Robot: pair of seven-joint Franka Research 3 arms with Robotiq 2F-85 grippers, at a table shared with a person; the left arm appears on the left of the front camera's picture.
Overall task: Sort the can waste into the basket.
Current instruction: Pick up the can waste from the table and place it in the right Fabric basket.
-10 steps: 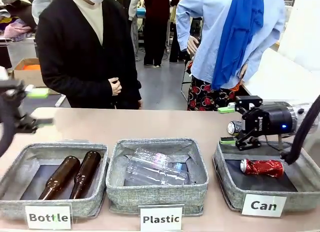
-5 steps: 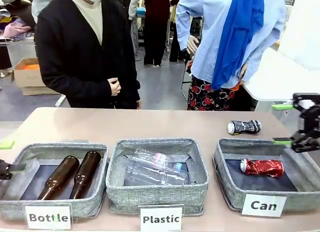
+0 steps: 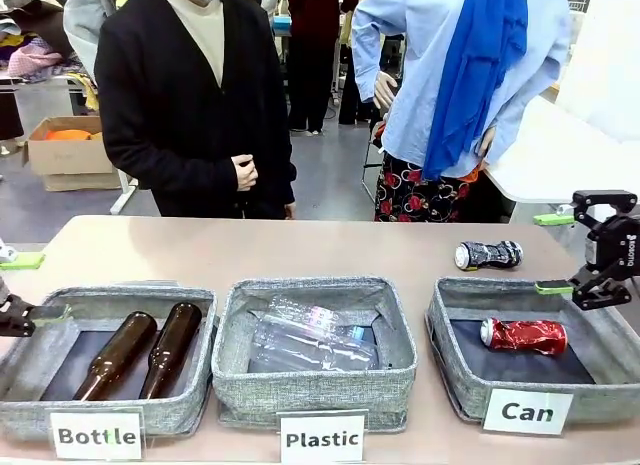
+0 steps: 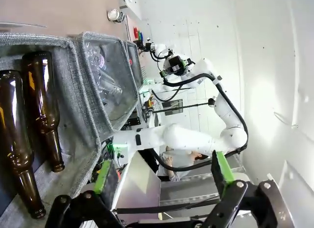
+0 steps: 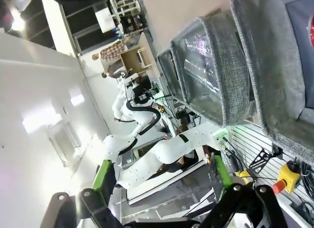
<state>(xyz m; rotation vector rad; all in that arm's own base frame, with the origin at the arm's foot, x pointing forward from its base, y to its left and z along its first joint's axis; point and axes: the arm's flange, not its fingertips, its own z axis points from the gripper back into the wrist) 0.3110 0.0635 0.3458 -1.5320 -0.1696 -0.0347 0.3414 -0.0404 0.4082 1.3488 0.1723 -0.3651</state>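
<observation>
The shiny red can [image 3: 523, 335] lies on its side inside the grey "Can" basket [image 3: 466, 380] at the front right. On the bare table just behind that basket lies the black-and-white patterned can [image 3: 488, 254], also on its side. My right gripper [image 3: 552, 253] hovers open at the right edge, a short way right of the patterned can and above the basket's far right corner, with nothing between its fingers. In the right wrist view the right gripper [image 5: 162, 173] is likewise open and empty. At the far left edge my left gripper [image 3: 30, 285] [image 4: 163, 171] stands open beside the "Bottle" basket.
The "Bottle" basket [image 3: 190, 410] holds two brown glass bottles [image 3: 145, 350]. The "Plastic" basket [image 3: 240, 385] in the middle holds clear plastic bottles [image 3: 310, 335]. A person in a black cardigan [image 3: 185, 105] stands at the far side, hands folded.
My right gripper has pulled away to the right from the patterned can, which stays on the table. The left gripper has dropped lower at the left edge. The person stepped slightly right.
</observation>
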